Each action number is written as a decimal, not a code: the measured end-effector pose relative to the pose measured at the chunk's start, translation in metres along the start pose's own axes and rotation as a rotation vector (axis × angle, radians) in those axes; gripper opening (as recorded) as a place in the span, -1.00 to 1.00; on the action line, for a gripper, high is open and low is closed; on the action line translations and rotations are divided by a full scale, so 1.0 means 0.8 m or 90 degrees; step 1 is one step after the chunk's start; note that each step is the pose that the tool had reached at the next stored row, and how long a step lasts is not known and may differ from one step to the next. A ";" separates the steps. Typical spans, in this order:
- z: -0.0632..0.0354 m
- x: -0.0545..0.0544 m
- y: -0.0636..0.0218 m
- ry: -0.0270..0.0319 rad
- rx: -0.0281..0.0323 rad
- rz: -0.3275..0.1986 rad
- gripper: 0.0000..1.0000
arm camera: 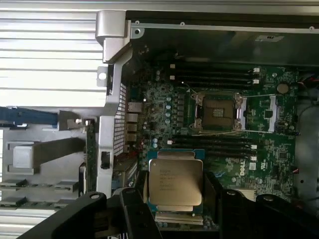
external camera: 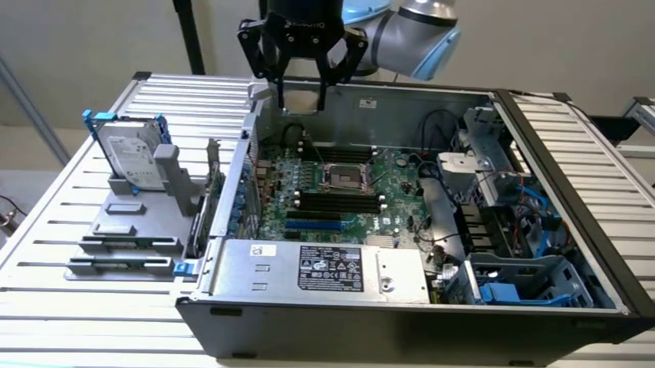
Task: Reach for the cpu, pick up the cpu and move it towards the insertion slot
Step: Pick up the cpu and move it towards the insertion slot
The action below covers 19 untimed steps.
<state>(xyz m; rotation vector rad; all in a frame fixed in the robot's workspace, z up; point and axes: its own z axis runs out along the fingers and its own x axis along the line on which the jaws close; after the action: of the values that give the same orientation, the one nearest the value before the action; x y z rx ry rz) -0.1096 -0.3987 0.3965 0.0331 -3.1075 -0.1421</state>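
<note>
In the wrist view the cpu (arm camera: 175, 180), a small square chip with a silver-grey printed top, sits between the two dark fingers of my gripper (arm camera: 175, 196), which is shut on it. In the exterior view the gripper (external camera: 300, 103) hangs above the far left corner of the open computer case, with the cpu (external camera: 300, 97) showing as a pale square between its fingers. The insertion slot (external camera: 341, 178), a metal-framed square socket with a dark centre, lies on the green motherboard below and nearer the camera. The insertion slot (arm camera: 219, 112) is uncovered.
Black memory slots (external camera: 338, 201) flank the socket, with a long blue slot (external camera: 317, 225) in front. A silver power supply (external camera: 317, 264) fills the case's front. Cables and drive bays (external camera: 492, 192) crowd the exterior view's right. An upright hard drive (external camera: 133, 157) stands on a grey rack outside.
</note>
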 end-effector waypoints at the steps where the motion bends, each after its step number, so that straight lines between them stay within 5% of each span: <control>1: 0.000 -0.004 0.003 0.0000 0.0002 0.000 0.08; 11: 0.005 -0.043 0.028 0.0001 0.0036 0.000 0.08; 19: 0.010 -0.069 0.040 -0.0001 0.0109 0.004 0.08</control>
<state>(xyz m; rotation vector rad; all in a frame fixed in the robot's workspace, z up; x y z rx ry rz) -0.0549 -0.3646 0.3895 0.0235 -3.1088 -0.1154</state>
